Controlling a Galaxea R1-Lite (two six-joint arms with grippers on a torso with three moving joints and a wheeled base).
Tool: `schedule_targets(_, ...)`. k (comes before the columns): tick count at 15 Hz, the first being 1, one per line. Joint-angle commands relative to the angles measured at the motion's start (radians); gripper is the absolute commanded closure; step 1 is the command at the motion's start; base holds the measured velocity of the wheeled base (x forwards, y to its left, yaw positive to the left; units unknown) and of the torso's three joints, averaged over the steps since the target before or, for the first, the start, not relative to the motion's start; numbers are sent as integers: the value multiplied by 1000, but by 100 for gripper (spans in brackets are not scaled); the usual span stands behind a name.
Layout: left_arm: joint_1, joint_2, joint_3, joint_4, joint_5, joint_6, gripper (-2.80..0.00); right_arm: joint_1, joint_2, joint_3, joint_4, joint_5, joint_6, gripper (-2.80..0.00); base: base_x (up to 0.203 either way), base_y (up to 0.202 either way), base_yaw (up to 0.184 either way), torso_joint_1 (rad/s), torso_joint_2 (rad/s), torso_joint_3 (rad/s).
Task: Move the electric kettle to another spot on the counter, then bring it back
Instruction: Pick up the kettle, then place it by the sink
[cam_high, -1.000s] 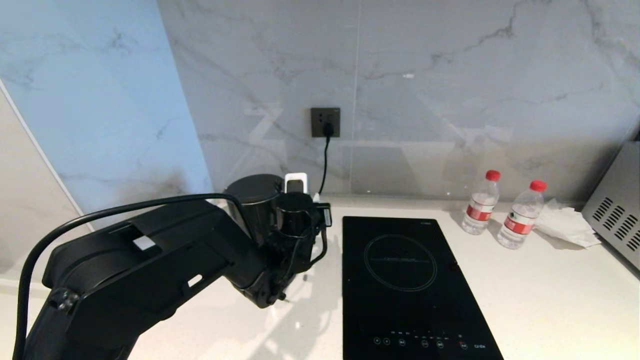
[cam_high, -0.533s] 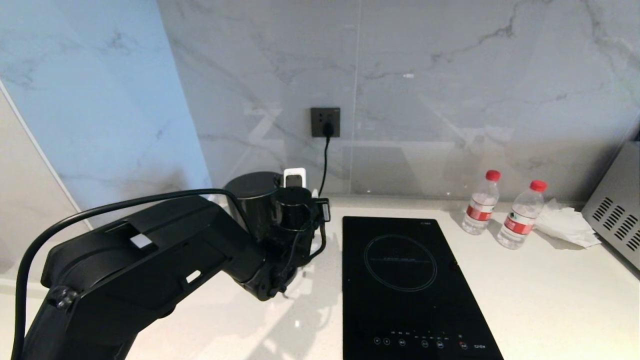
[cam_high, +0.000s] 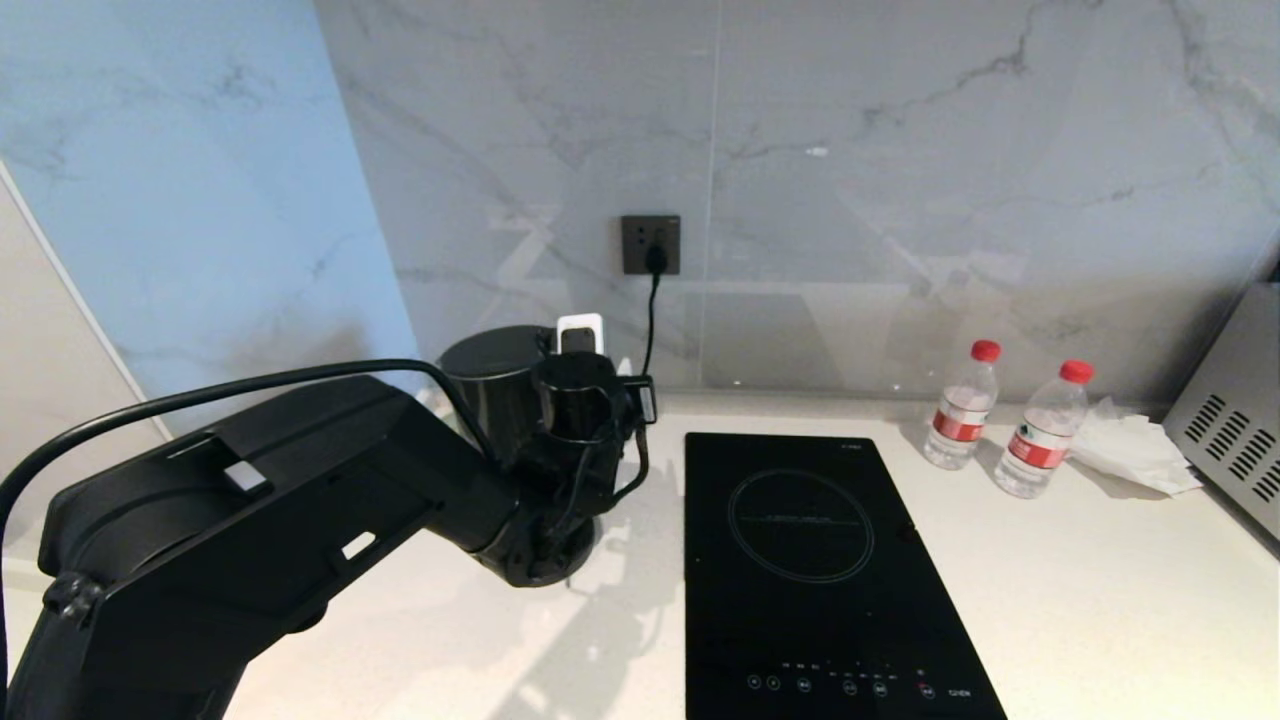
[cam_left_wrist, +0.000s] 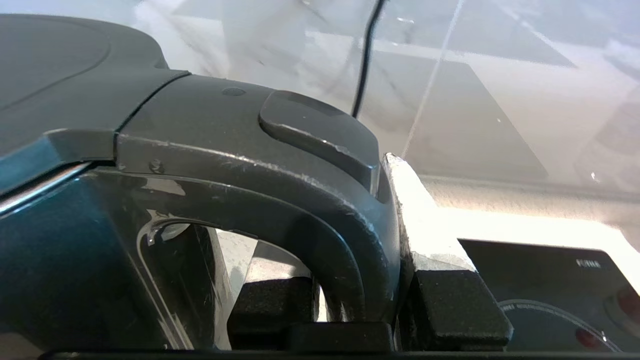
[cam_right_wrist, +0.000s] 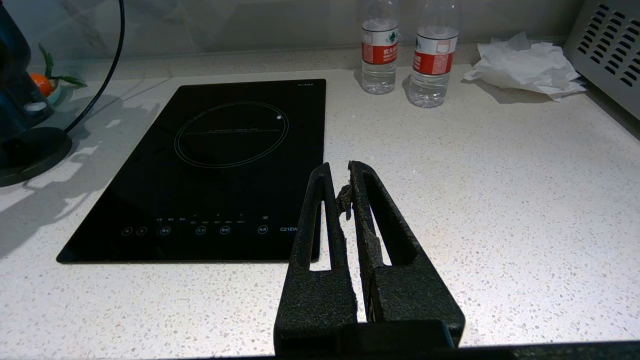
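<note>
The electric kettle (cam_high: 492, 385), glossy black with a flat dark lid, is held upright in the air over the back left of the white speckled counter (cam_high: 1100, 600). My left gripper (cam_high: 578, 385) is shut on its loop handle (cam_left_wrist: 320, 220). One white-tipped finger (cam_left_wrist: 415, 220) presses the handle's outer side; the other finger is inside the loop. My left arm hides the kettle's lower body. Below it lies the flat round base disc (cam_high: 578, 548). My right gripper (cam_right_wrist: 340, 175) hangs shut and empty over the counter near the hob's front corner.
A black induction hob (cam_high: 810, 560) lies right of the kettle. Two red-capped water bottles (cam_high: 962, 405) (cam_high: 1045, 428), a crumpled tissue (cam_high: 1130, 445) and a grey vented appliance (cam_high: 1235, 430) stand at the back right. A black cord runs from the wall socket (cam_high: 651, 244).
My left arm has raised the kettle a little, up and slightly to the left, and the base disc now shows below it. The right arm has not moved.
</note>
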Motion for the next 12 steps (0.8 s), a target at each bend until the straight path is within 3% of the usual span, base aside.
schedule_targets(1,15,-28,10,-6,3,-1,0,0,-2,0,0,0,0,0,0,0,0,0,0,0)
schedule_targets(12,58,-168,225,-44,-14,-7,0,0,-2,0,0,0,0,0,0,0,0,0,0,0)
